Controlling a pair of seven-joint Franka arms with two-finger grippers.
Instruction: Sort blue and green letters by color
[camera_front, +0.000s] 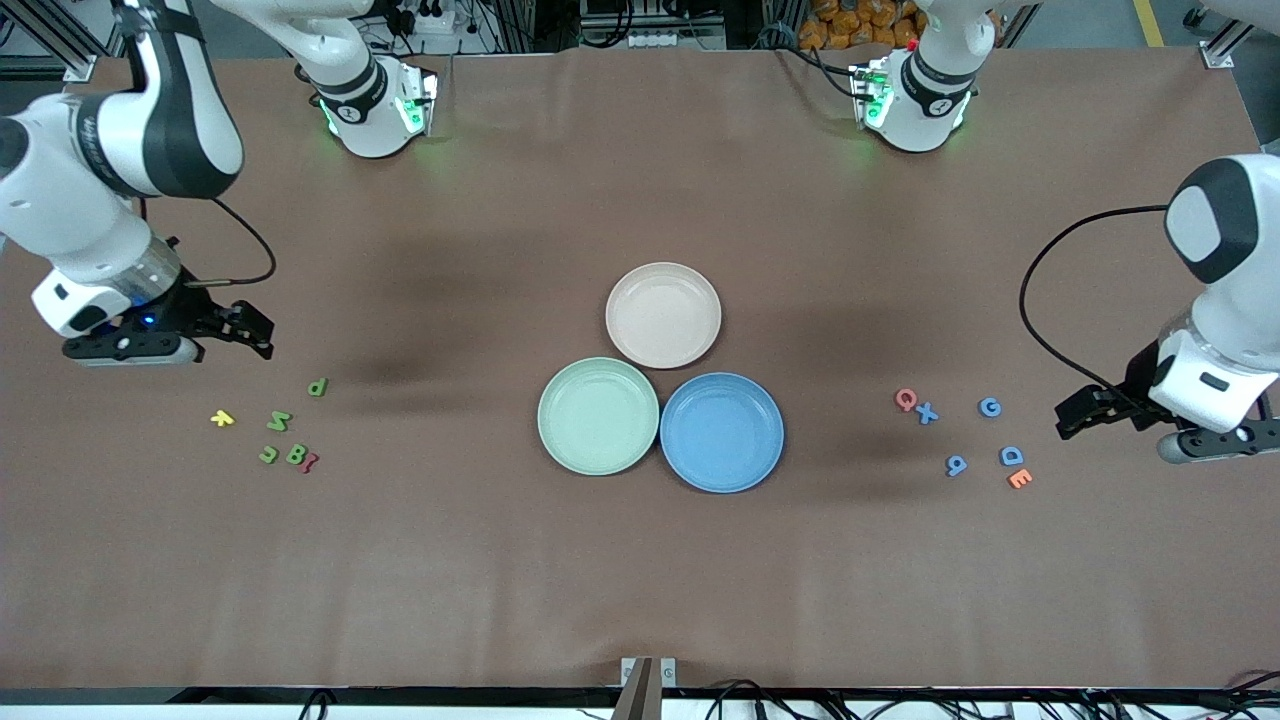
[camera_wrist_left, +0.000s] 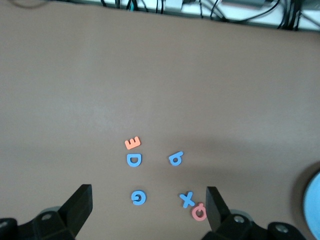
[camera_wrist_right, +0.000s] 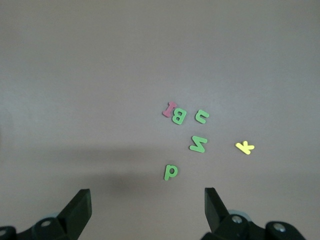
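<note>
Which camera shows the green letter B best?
The right wrist view: the green B looks big and clear there, touching a dark red piece. The front view shows it tiny, at the right arm's end of the table. The left wrist view misses it.

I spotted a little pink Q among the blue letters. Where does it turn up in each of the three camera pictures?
Front view: the pink Q lies on the table toward the left arm's end, touching the blue X.
Left wrist view: the pink Q sits partly hidden by one finger of the left gripper.
Right wrist view: not in it.
Shared landmark: the blue X, right beside it in both.
</note>
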